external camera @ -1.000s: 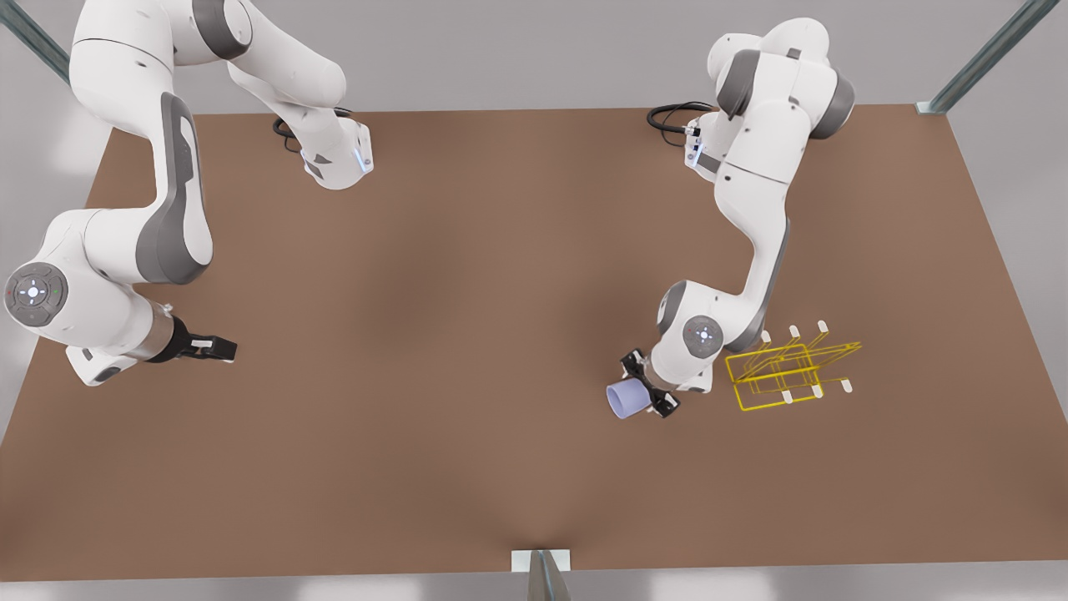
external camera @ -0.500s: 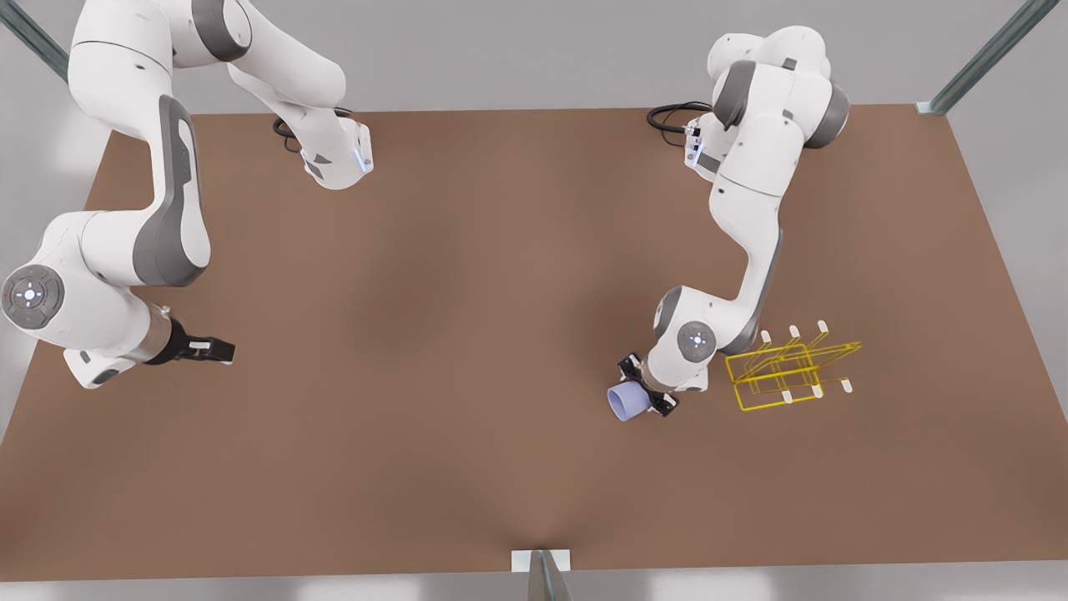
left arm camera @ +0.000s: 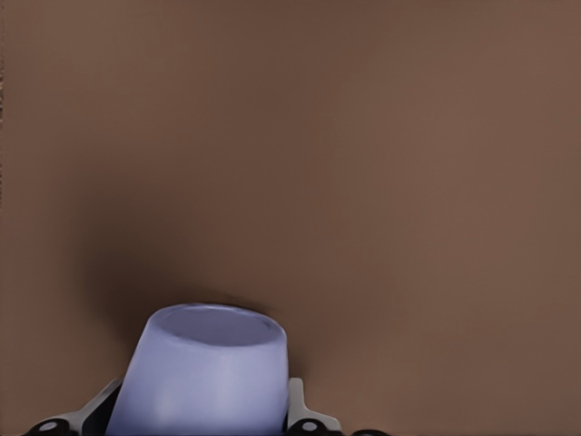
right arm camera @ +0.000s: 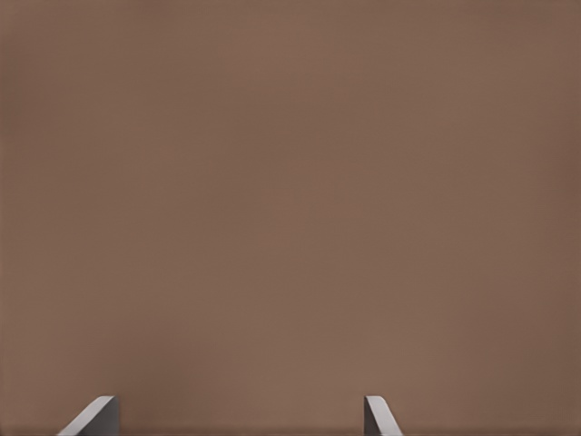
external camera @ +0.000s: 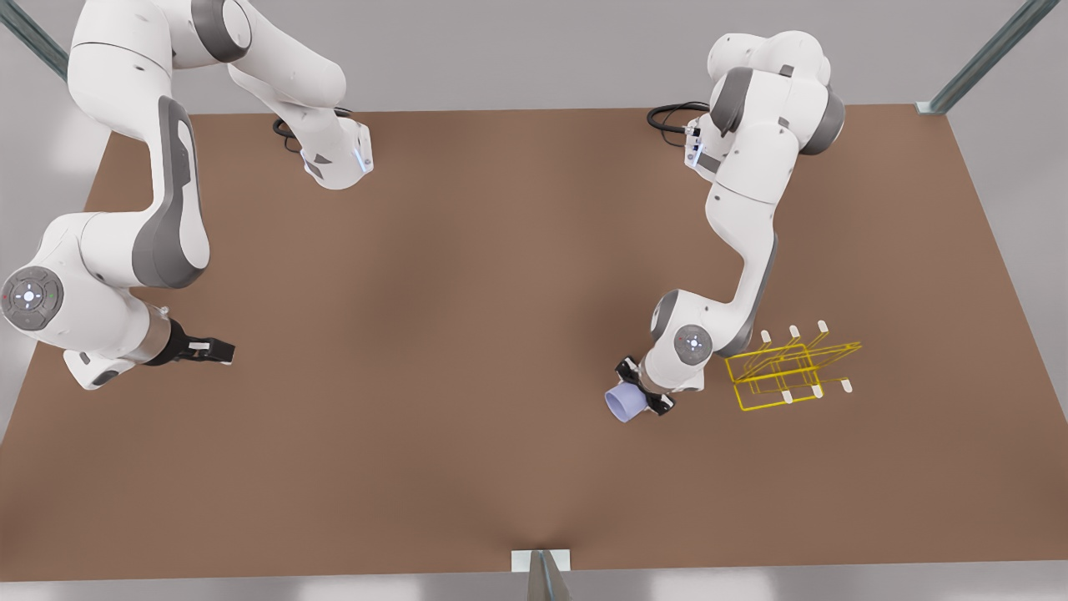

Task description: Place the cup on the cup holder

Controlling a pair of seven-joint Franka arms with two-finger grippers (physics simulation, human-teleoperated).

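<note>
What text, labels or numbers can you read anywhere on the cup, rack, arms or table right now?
None: no readable text.
The cup, held in the left gripper, is plain.
The cup holder is bare yellow wire.
The table is unmarked.
The right gripper, waiting open, carries no label.

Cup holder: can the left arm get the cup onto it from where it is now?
Probably yes. The left pincer grips the cup just beside the cup holder, on the front view's left; bare table lies between. The right pincer waits far off.

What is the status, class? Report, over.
Left gripper shut on the cup, beside the cup holder. Right gripper open, waiting. Path clear.
</note>
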